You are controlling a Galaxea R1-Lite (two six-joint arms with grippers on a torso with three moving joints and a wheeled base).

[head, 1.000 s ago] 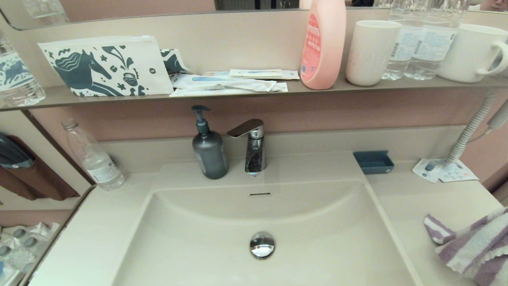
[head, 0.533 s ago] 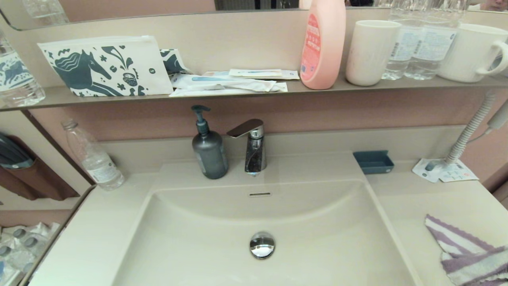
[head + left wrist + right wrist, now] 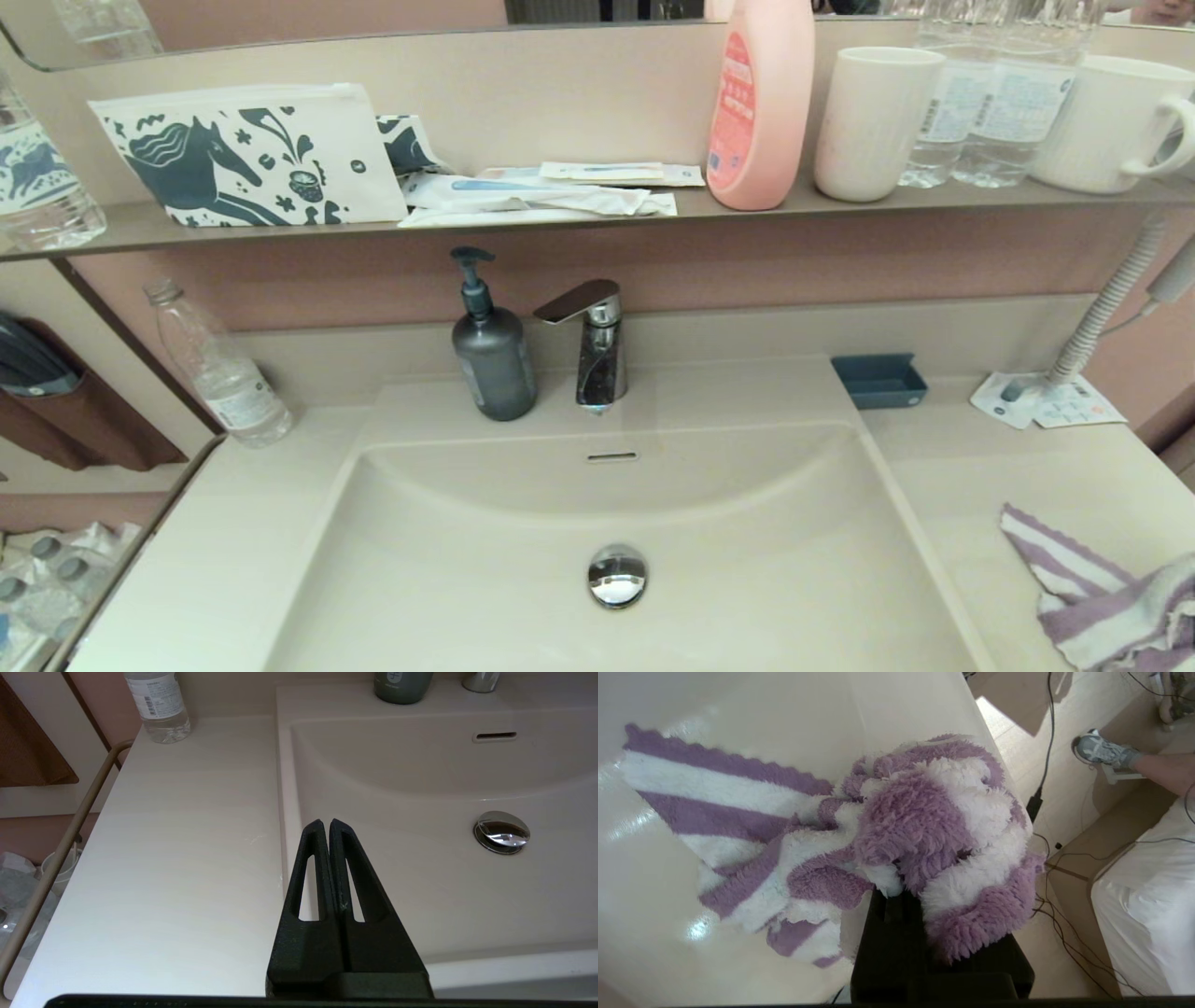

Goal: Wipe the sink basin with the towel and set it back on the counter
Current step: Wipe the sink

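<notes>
The purple and white striped towel [image 3: 1097,597] lies partly spread, partly bunched on the counter [image 3: 1008,467] at the front right, beside the sink basin [image 3: 747,551]. In the right wrist view the towel [image 3: 920,826] is heaped over my right gripper [image 3: 896,900], whose jaws are shut on a fold of it; the tips are buried in the cloth. The basin holds only its chrome drain plug [image 3: 617,575] and overflow slot [image 3: 611,456]. My left gripper [image 3: 325,823] hangs shut and empty over the basin's left rim [image 3: 282,812]. Neither gripper shows in the head view.
A grey soap dispenser [image 3: 492,350] and chrome faucet [image 3: 593,341] stand behind the basin, a blue tray [image 3: 878,380] at its back right corner, a plastic bottle [image 3: 219,369] at the left. The towel's bunch overhangs the counter's right edge [image 3: 999,751], with floor and cables below.
The towel, lifted at the right edge a second ago, came down and spread on the counter. Its right part has since bunched up a little again.
</notes>
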